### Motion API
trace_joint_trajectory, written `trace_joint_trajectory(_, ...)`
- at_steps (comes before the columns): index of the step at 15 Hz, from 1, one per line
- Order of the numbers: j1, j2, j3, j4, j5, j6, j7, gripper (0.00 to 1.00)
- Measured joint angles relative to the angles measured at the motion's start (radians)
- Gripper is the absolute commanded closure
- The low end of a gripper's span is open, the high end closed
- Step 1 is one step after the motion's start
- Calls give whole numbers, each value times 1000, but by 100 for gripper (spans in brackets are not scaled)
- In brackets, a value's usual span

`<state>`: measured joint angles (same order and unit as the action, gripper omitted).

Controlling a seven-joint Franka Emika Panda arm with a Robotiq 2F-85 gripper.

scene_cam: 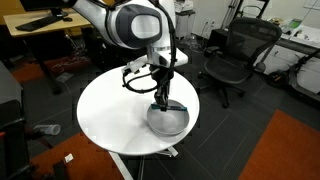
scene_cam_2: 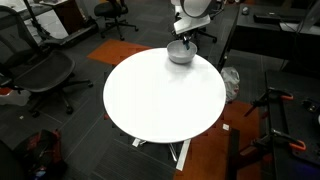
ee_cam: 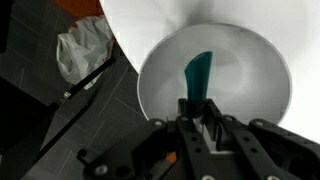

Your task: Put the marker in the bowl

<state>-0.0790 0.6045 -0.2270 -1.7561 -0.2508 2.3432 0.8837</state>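
Note:
The light grey-white bowl [scene_cam: 172,123] stands near the edge of the round white table [scene_cam: 115,110]; it shows in both exterior views [scene_cam_2: 180,54] and fills the wrist view [ee_cam: 250,70]. My gripper [scene_cam: 160,100] hangs just over the bowl, still above its opening [scene_cam_2: 183,39]. In the wrist view the gripper [ee_cam: 197,108] has its fingers close together on the lower end of the dark teal marker [ee_cam: 198,72]. The marker points out from the fingertips over the inside of the bowl.
The table [scene_cam_2: 165,95] sits on dark carpet. Black office chairs [scene_cam: 232,55] [scene_cam_2: 45,75] stand around it. A crumpled pale plastic bag [ee_cam: 85,48] lies on the floor beside the table's edge. Desks stand at the back [scene_cam: 40,25].

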Motion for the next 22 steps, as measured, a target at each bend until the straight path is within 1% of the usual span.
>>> trace_joint_trajectory(5,-4,20,-1,29,29,1,-1,12)
trace_joint_trajectory(7,-4,20,-1,31,37,6,-2,0)
trace_joint_trajectory(11,2,6,-1,27,40,39,-27,0)
trace_joint_trajectory(14,13,-43,-1,1,40,61,-39,0)
trace_joint_trajectory(18,36,-164,-1,-85,39,72,-43,0)
trace_joint_trajectory(22,62,-322,0,-216,19,72,-58,0)
